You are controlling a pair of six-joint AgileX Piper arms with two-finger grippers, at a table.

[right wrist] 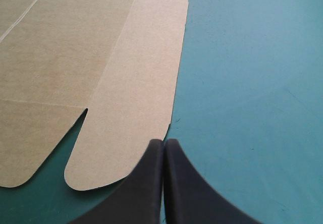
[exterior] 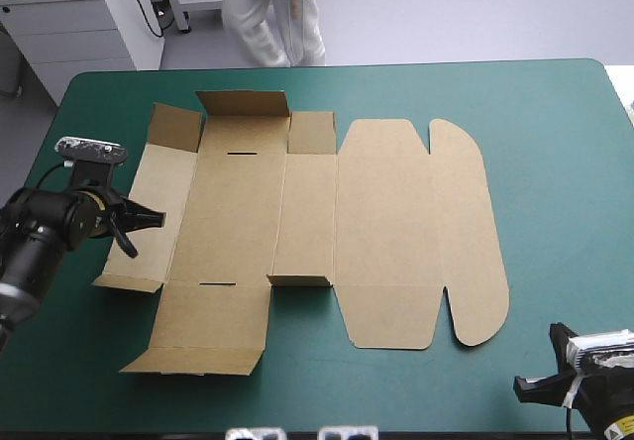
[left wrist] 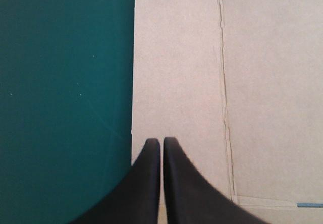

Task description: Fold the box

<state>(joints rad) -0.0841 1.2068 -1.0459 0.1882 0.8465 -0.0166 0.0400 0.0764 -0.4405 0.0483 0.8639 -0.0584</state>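
The brown box point(exterior: 327, 222) lies as a cut sheet spread across the table's middle. Its small flaps at the far left and near left stand slightly raised. The lid panels with rounded ends lie flat on the right. My left gripper point(exterior: 154, 220) is shut, its tip over the sheet's left side panel, just inside that panel's outer edge. In the left wrist view the gripper point(left wrist: 161, 141) points down at the box point(left wrist: 252, 82), with a crease line beside it. My right gripper point(exterior: 530, 387) is shut at the table's near right corner. In its own view the gripper point(right wrist: 163, 142) sits just off the box's rounded lid flap point(right wrist: 131, 98).
Bare teal-green cover point(exterior: 555, 163) stretches from the box's rounded flaps to the table's right edge. A narrower strip of cover runs along the left edge under my left arm. The table's near edge lies close to the right gripper.
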